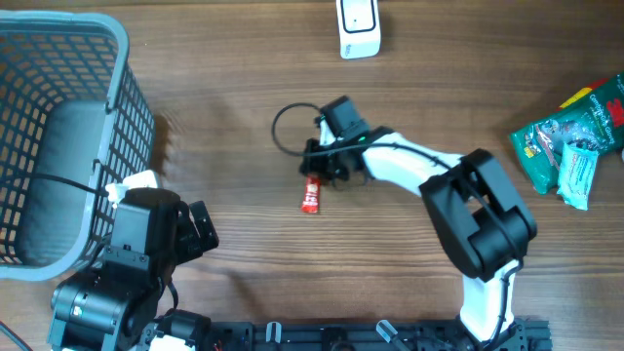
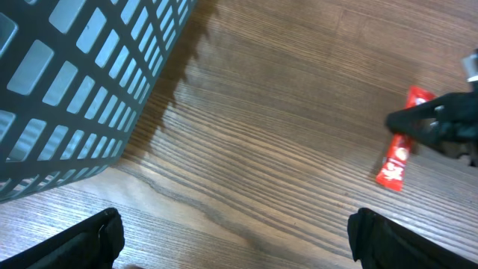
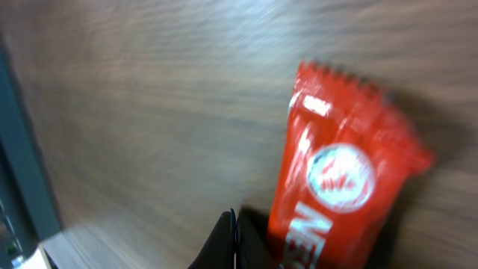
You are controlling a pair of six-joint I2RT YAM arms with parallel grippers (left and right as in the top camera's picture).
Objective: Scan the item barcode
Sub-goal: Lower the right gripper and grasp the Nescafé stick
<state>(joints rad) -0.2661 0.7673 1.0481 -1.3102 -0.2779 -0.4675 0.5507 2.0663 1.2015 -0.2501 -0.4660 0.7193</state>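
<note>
While the red snack bar [image 1: 311,198] lies beside the shut, empty right gripper [image 1: 315,175], mid-table [image 1: 224,117], pickup is judged not yet done; next, opening that gripper and grasping the bar is called for.

On the red wrapper [image 3: 336,187], white capital letters are printed along its length. In the right wrist view only "NE" can be made out, since the rest is cut off by the lower edge of the picture. Just above these letters a round white emblem with red strokes inside is seen, but nothing in it can be read. In the overhead and left wrist views only white specks are shown on the wrapper.

On the green packets [image 1: 570,136], well to the right of the wrapper, a red and yellow label is carried, its characters too small to be read.

On the white device [image 1: 358,27], beyond the wrapper, only a rounded outline is marked.
</note>
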